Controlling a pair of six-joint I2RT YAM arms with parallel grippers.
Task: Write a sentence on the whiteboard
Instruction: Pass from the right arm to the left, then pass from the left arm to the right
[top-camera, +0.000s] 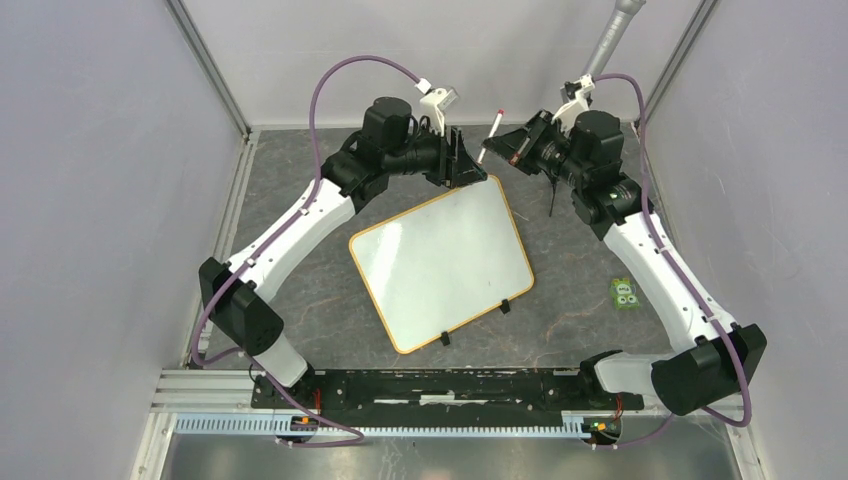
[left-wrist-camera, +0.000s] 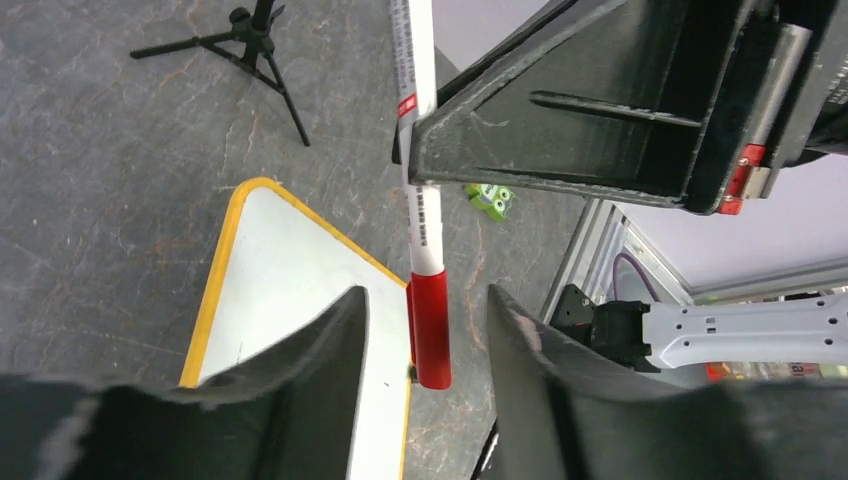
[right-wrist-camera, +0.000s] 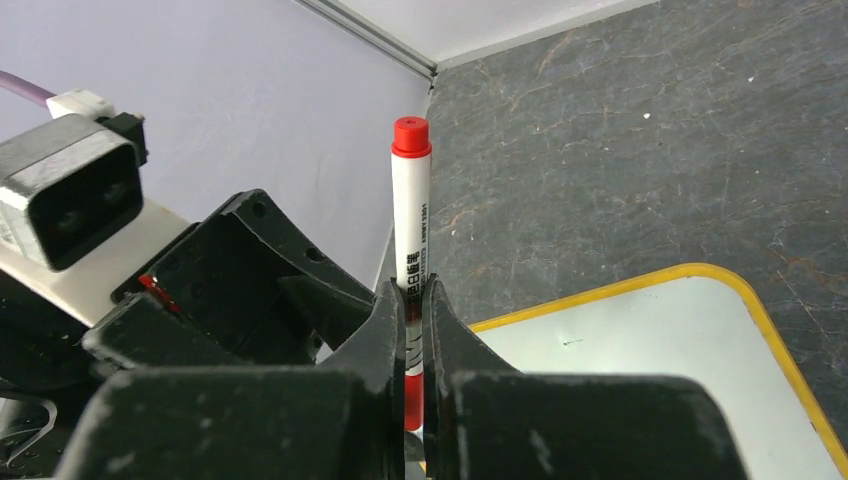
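The whiteboard (top-camera: 440, 265) lies flat on the dark table, tilted, with its orange rim and two black clips on the near edge. Its surface is blank white; the sentence does not show on it. Above the board's far corner my right gripper (top-camera: 515, 148) is shut on the white barrel of a red-capped marker (top-camera: 490, 135). In the right wrist view the marker (right-wrist-camera: 410, 220) stands upright between the jaws of the right gripper (right-wrist-camera: 413, 285). My left gripper (left-wrist-camera: 425, 292) is open, its fingers on either side of the red cap (left-wrist-camera: 430, 330) without touching it. The whiteboard (left-wrist-camera: 290, 290) lies below.
A small black tripod (top-camera: 552, 195) stands just right of the board's far corner. A green toy (top-camera: 626, 292) lies on the table at the right. Grey enclosure walls close in both sides, and a metal rail (top-camera: 430, 390) runs along the near edge.
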